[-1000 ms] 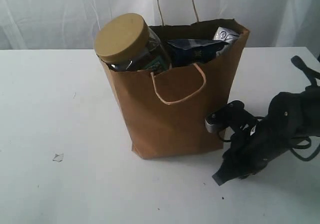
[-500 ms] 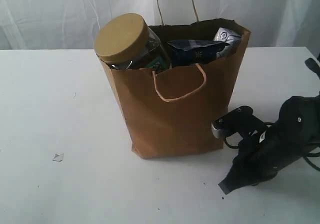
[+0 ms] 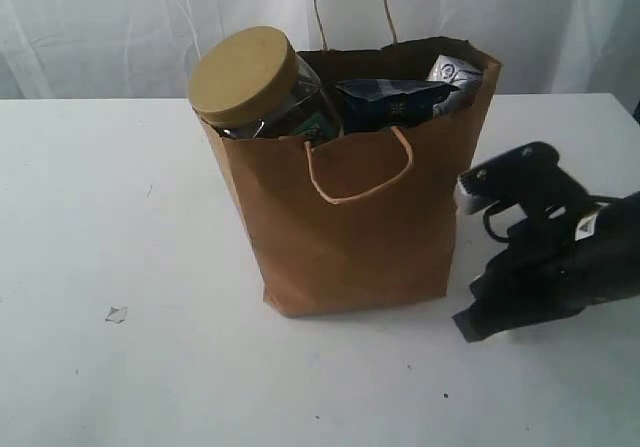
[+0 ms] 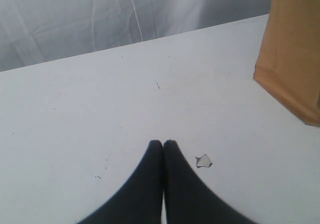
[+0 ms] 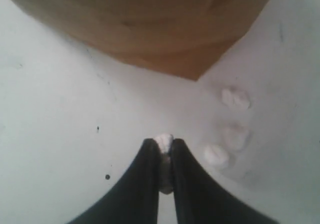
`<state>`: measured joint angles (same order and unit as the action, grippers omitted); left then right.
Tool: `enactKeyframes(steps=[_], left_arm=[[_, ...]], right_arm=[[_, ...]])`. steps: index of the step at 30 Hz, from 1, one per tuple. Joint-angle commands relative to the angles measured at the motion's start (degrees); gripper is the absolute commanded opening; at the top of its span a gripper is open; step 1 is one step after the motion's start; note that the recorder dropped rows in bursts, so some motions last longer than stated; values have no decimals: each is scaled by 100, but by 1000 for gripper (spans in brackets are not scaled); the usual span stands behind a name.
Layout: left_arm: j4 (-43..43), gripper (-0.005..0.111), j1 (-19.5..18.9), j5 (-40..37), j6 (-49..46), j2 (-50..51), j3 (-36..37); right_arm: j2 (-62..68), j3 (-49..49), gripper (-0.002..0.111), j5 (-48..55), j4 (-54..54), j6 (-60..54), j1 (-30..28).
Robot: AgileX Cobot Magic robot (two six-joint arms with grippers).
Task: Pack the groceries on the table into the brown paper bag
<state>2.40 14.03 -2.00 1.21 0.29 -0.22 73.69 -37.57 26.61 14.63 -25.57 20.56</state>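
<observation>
Bag (image 3: 350,217) upright on worktop (image 3: 120,217), jar (image 3: 250,82) and blue packet (image 3: 390,102) showing at its mouth. Left gripper (image 4: 163,144) pressed together, empty. Right gripper (image 5: 163,145) pinching a white lump (image 5: 163,139) beside the bag.

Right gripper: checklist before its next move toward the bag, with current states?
1. Right gripper grip: ok, shut on a white lump.
2. Brown paper bag upright: ok.
3. Room in the bag: cannot tell; tan-lidded jar sticks out above the rim.
4. Table cleared: not ok, three loose lumps lie beside the bag.
5. Left gripper out of the way: ok, shut, empty, apart from the bag.
</observation>
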Motion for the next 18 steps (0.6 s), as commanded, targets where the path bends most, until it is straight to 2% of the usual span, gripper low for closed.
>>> enactKeyframes(steps=[1, 9, 18], left_arm=[[-75, 0, -17, 34, 2, -29, 22], [-75, 0, -17, 34, 2, -29, 22], [-75, 0, -17, 34, 2, -29, 22]], right_arm=[[-815, -231, 1, 27, 94, 31, 3], [-1342, -1555, 1, -111, 221, 2, 3], [-215, -2968, 1, -264, 186, -124, 3]])
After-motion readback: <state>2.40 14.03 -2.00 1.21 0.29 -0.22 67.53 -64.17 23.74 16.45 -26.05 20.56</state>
